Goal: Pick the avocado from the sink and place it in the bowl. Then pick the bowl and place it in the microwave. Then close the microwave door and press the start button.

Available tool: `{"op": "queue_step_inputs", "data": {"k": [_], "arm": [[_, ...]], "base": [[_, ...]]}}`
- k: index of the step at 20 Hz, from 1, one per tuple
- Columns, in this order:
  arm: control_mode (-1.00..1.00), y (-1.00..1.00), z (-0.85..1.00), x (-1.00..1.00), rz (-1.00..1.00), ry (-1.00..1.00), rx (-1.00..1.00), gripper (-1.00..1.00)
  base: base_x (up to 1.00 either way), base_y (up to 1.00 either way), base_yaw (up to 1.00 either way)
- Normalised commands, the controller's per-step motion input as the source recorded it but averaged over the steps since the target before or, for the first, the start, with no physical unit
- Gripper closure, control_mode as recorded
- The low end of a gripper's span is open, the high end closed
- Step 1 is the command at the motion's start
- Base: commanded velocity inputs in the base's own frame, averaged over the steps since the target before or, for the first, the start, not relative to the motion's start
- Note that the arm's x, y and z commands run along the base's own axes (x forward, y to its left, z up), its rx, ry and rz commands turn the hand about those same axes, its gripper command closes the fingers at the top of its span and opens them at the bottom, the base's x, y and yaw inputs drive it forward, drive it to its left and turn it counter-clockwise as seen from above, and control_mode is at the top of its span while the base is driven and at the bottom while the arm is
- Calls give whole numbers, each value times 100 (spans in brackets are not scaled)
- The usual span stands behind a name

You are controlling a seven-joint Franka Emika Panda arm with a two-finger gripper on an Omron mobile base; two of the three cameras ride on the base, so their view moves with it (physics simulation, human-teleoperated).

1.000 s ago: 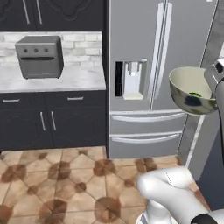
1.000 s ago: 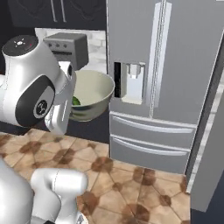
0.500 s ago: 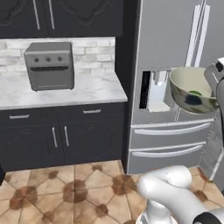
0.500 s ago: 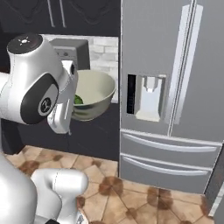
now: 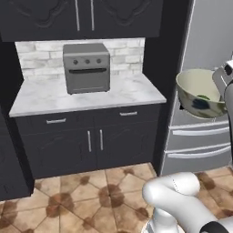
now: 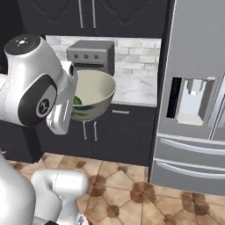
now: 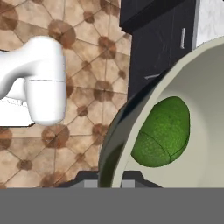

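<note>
The cream bowl (image 5: 199, 93) with dark blue blotches hangs in the air, tilted, held by its rim. My gripper (image 7: 109, 181) is shut on that rim, one finger on each side of the wall. The green avocado (image 7: 164, 132) lies inside the bowl against its lower wall. From the right base view the bowl (image 6: 93, 95) hangs beside my hand in front of the counter, with the avocado (image 6: 77, 101) peeking out at its left. The sink, the microwave and its door are out of view.
A small grey toaster oven (image 5: 86, 67) stands on a marble counter (image 5: 91, 98) over dark cabinets (image 5: 91, 141). A steel fridge (image 6: 193, 96) with a water dispenser stands to the right. Brown tiled floor (image 5: 82, 195) lies in front.
The whole picture has slid to the right as the base moves: the counter and toaster oven now sit mid-view and the fridge is at the edge. The bowl stays in my grip.
</note>
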Motion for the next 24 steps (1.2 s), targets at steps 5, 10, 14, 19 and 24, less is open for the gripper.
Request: {"op": "queue_step_inputs", "data": {"k": [5,10,14,19,24], "arm": [[100,0,0,0,0,0,0,100],[100,0,0,0,0,0,0,100],[100,0,0,0,0,0,0,100],[100,0,0,0,0,0,0,100],[100,0,0,0,0,0,0,100]], "base": [[21,100,-12],[26,100,-6],[29,100,0],[29,100,2],[36,100,3]]}}
